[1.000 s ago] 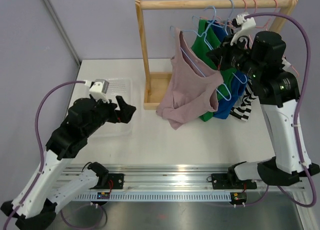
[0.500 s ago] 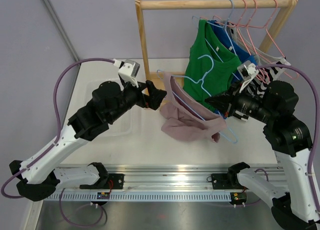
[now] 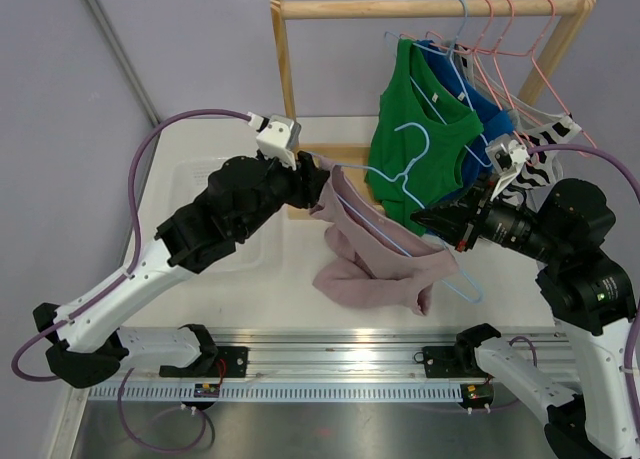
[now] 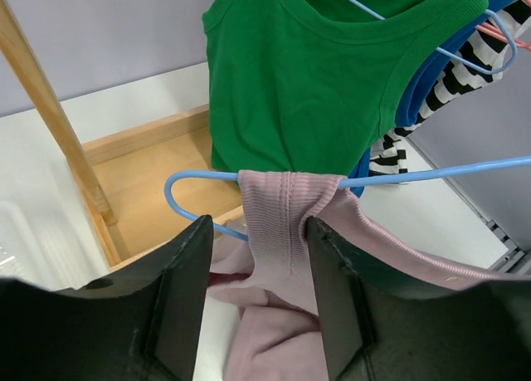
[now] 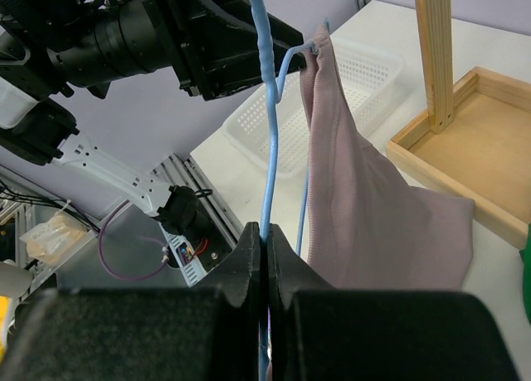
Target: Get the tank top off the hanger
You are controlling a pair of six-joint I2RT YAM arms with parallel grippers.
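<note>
The pink tank top (image 3: 375, 264) hangs by one strap from a light blue hanger (image 3: 385, 231), and its lower part is heaped on the table. My right gripper (image 3: 425, 219) is shut on the hanger's wire (image 5: 265, 140), holding it out toward the front. My left gripper (image 3: 318, 184) stands at the hanger's far end. In the left wrist view its jaws (image 4: 259, 232) straddle the pink strap (image 4: 278, 223) where it loops over the hanger (image 4: 191, 182). The strap lies against the right finger, with a gap at the left one.
A wooden rack (image 3: 430, 7) at the back holds a green top (image 3: 420, 129), a blue garment, a striped one and several pink and blue hangers. Its wooden base tray (image 4: 158, 165) lies just beyond the left gripper. A white basket (image 5: 348, 74) sits on the table's left side.
The right arm has brought the hanger with the tank top down off the rail and toward the front. The left arm swung up from the basket to the strap, and its jaws narrowed round it.
</note>
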